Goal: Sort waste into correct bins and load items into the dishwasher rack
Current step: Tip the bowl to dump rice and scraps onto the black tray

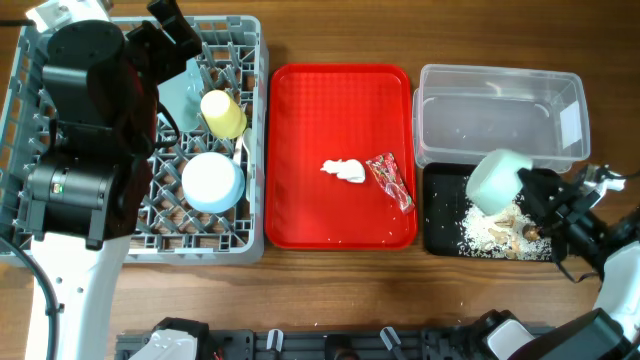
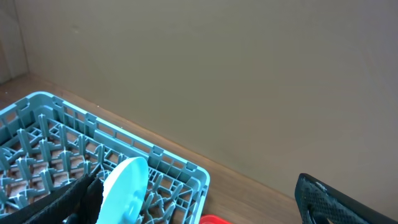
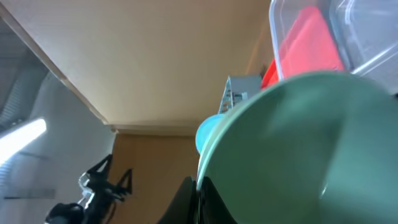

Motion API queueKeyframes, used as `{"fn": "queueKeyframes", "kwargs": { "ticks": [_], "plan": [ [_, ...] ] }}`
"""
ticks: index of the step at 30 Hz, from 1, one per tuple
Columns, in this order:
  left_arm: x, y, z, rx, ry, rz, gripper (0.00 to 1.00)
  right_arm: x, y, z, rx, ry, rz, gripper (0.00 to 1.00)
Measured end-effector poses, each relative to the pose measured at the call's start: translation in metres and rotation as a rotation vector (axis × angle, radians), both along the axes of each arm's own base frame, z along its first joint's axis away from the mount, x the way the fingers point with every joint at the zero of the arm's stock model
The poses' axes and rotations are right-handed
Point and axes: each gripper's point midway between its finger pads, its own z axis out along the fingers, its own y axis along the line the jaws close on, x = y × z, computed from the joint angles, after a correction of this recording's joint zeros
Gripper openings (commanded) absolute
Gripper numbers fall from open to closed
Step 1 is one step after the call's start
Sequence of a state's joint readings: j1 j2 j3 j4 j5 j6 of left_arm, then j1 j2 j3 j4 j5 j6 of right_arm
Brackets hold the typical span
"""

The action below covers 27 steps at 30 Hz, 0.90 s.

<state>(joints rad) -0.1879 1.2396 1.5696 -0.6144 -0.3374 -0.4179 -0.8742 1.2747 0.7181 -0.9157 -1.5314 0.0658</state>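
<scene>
Green bowl [image 1: 497, 181] tipped over black tray [image 1: 438, 187] — right gripper [image 1: 532, 196] clamped tight on its rim. Scraps [image 1: 488, 230] heaped in tray. Tissue [image 1: 345, 170], wrapper [image 1: 390, 181] lie on red tray [image 1: 300, 140]. Left gripper [image 1: 170, 30] spread wide, empty, above rack [image 1: 245, 60] — cup [image 1: 223, 113], plate [image 2: 124, 190], second bowl [image 1: 212, 182] inside.
</scene>
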Motion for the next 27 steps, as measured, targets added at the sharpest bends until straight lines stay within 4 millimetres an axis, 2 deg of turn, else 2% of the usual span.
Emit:
{"fn": "queueKeyframes", "kwargs": {
  "ticks": [3,5,8,11,14,17,23,27],
  "plan": [
    [0.0,0.0,0.0,0.0,0.0,0.0,1.0,-0.004,0.008,-0.002,0.072,0.068,0.007,0.04],
    [0.0,0.0,0.0,0.0,0.0,0.0,1.0,-0.001,0.007,-0.002,0.027,0.032,0.018,0.04],
    [0.0,0.0,0.0,0.0,0.0,0.0,1.0,-0.005,0.012,-0.002,0.082,0.076,0.022,0.04],
    [0.0,0.0,0.0,0.0,0.001,0.0,1.0,-0.001,0.009,-0.002,0.037,0.041,0.027,0.04],
    [0.0,0.0,0.0,0.0,0.001,0.0,1.0,-0.006,0.017,-0.005,0.101,0.116,0.036,0.05],
    [0.0,0.0,0.0,0.0,0.0,0.0,1.0,-0.003,0.015,-0.009,0.051,0.1,0.038,0.04],
    [0.0,0.0,0.0,0.0,0.0,0.0,1.0,-0.005,0.02,-0.01,0.076,0.135,0.051,0.04],
    [0.0,0.0,0.0,0.0,0.0,0.0,1.0,-0.006,0.038,-0.023,-0.075,0.174,0.117,0.05]
  ]
}}
